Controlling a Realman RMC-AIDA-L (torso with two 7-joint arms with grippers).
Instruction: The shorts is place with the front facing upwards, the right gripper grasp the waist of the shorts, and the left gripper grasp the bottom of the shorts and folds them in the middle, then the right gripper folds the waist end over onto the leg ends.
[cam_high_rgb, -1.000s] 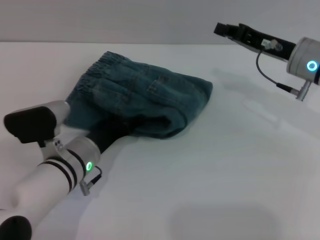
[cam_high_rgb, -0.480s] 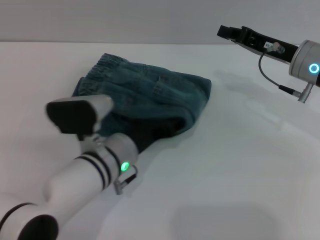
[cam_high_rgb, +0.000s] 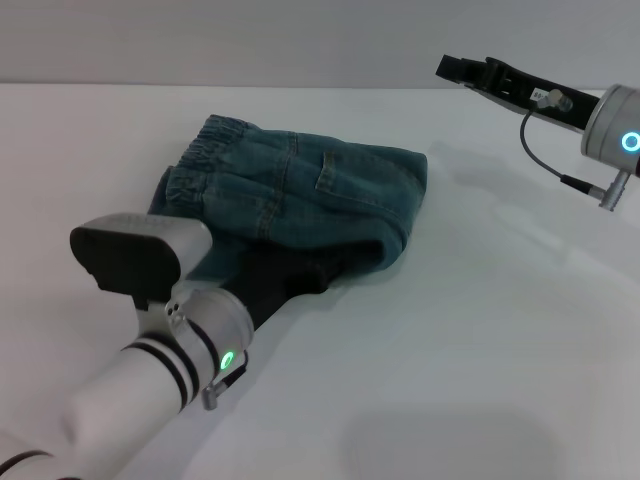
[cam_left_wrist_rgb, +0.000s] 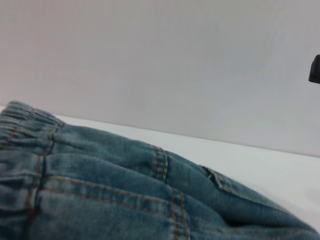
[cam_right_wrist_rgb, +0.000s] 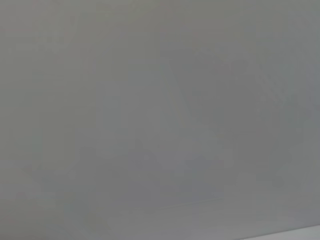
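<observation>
White counter, grey wall behind. Shorts lie mid-counter, folded w/ waistband on top. Left tool is at the near edge, prob. to tidy fold; grip can't tell. Right tool parked far right, can't tell either.

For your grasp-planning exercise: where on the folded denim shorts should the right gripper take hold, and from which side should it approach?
Probably the gathered elastic waistband of the denim shorts, at the far left corner of the bundle. It is a thick ridge lying exposed on top. The right gripper, raised to the far right, could come in from the far side.
</observation>
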